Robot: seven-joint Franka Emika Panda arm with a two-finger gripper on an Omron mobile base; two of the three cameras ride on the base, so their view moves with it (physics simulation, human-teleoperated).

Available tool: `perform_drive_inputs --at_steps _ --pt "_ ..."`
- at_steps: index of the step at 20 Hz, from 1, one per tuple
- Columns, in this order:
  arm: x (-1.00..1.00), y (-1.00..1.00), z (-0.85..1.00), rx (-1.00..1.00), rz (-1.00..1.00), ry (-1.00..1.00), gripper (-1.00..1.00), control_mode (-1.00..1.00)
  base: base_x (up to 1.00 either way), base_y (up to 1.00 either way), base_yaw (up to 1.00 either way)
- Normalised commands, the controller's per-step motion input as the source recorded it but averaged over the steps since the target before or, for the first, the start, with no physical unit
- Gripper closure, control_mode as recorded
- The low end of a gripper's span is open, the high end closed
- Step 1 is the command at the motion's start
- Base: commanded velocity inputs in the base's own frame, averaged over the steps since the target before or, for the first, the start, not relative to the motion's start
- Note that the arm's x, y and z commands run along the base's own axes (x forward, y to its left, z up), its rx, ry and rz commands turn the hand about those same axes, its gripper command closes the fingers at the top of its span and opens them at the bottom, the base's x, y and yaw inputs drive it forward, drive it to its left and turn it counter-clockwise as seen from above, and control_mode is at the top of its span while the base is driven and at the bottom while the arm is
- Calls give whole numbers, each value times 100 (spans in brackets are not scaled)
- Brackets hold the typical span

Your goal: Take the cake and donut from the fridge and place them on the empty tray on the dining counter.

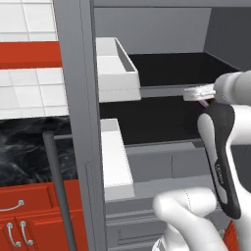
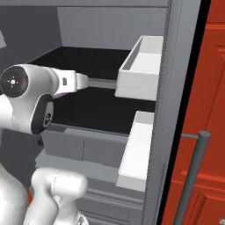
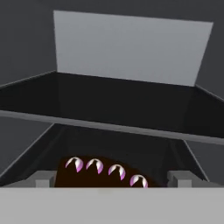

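Note:
The fridge (image 1: 78,122) stands open, and my arm reaches in over its lower black shelf (image 2: 101,110). In the hand view the cake (image 3: 103,173), dark brown with a row of white and pink dollops on top, is held between my gripper's fingers, off the shelf. The gripper is closed on the cake, with one of its fingertips (image 3: 42,179) to each side of the cake and no gap on either side. My hand (image 1: 198,91) shows at the shelf's front edge, with a bit of pink under it. The donut, the tray and the dining counter are out of view.
White door bins (image 1: 115,63) (image 2: 140,70) hang on the open doors on both sides of the arm. An upper black shelf (image 3: 109,105) runs just above the hand. Dark bar handles (image 1: 59,196) (image 2: 193,176), red cabinets (image 2: 211,88) and a black marbled worktop (image 1: 24,147) flank the fridge.

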Motion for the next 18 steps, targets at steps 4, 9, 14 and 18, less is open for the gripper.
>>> perform_drive_inputs --at_steps 4,9,14,18 --pt "-100 19 -32 0 16 2 100 -100 0 0 0" --pt "-86 15 -50 -3 6 0 100 -100 0 0 0" --pt "-9 0 -20 0 0 0 100 100 2 0 0" --pt "0 0 0 0 0 0 100 100 -20 0 -1"
